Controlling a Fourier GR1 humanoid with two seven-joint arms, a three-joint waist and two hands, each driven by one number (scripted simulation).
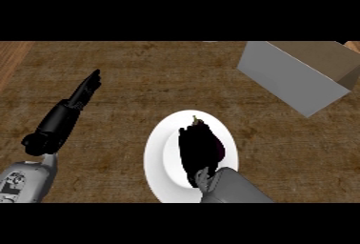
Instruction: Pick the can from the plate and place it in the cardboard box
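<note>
The fingers of the right hand (pixel 199 151) cannot be told apart: the black hand is laid over the white plate (pixel 160 157), and whether it is curled round anything cannot be seen. A dark purplish thing with a small stem at its top is seen at the hand, over the plate's middle; it looks more like an eggplant (pixel 218 148) than a can, and no can is made out on the plate. The right grey forearm (pixel 235 188) is brought in from the lower edge, covering the plate's lower right rim. The fingers of the left hand (pixel 85 90) are held straight and together, pointing up and away, over the brown desk (pixel 141 76) at the left, well apart from the plate. The cardboard box (pixel 299 74) is set at the upper right, apart from the plate.
</note>
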